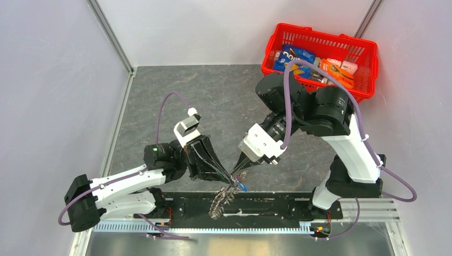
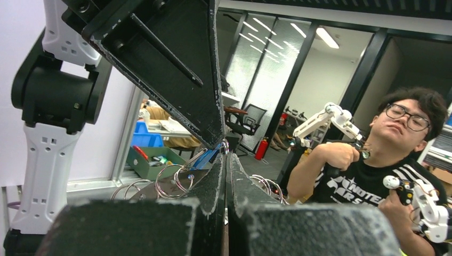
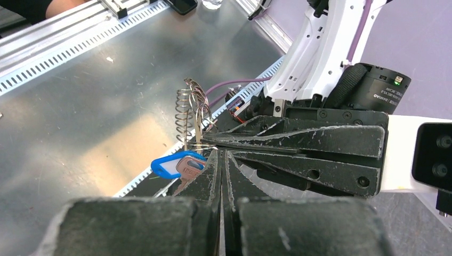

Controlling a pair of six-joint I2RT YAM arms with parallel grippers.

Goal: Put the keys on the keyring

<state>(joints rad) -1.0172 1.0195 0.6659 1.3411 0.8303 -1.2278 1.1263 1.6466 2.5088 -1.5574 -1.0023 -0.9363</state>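
My two grippers meet tip to tip above the near table edge. My left gripper (image 1: 230, 183) is shut on a wire of the keyring (image 1: 219, 201), a limp bundle of silvery rings and dark pieces hanging below it. The rings also show in the left wrist view (image 2: 169, 182) and as a coil in the right wrist view (image 3: 192, 114). My right gripper (image 1: 238, 176) is shut, with a key (image 3: 190, 166) and its blue tag (image 3: 164, 167) against its left finger, right at the ring wires. The grip point itself is hidden. The blue tag shows in the top view (image 1: 243, 187).
A red basket (image 1: 368, 64) of packets stands at the back right. The black base rail (image 1: 277, 205) and metal strip (image 1: 213, 228) run under the hanging ring. A person (image 2: 394, 160) sits beyond the table in the left wrist view.
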